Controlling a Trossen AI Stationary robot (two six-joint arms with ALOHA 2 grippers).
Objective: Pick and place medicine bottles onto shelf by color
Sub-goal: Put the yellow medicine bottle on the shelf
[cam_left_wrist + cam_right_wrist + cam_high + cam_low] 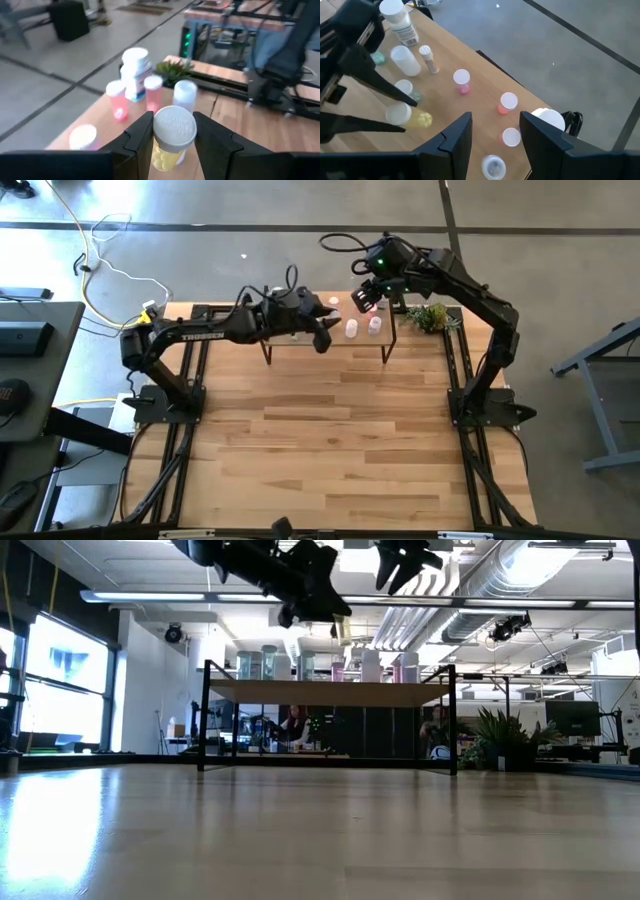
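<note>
One bottle [171, 137] is in hand: my left gripper [173, 135] has its fingers closed on a clear one with a pale cap and yellow pills, held above the shelf [300, 338] near its middle. I judge the step to be setting it down among like colours, so I want it lowered upright onto bare board, clear of its neighbours, before the fingers let go.

Further right on the board stand two pink bottles [116, 101], a tall white labelled bottle [135, 73] behind them and a plain white one [184, 95] just beside. These crowd the far end and are what I could knock over on the way down.

My right gripper [495, 135] hangs over the shelf's right end with its fingers apart and nothing between them, and directly below are more small pink bottles [508, 102] and a white cap [550, 120]. The two arms are near each other, so I keep their paths apart. A green plant sprig [432, 317] sits just off the right end.
</note>
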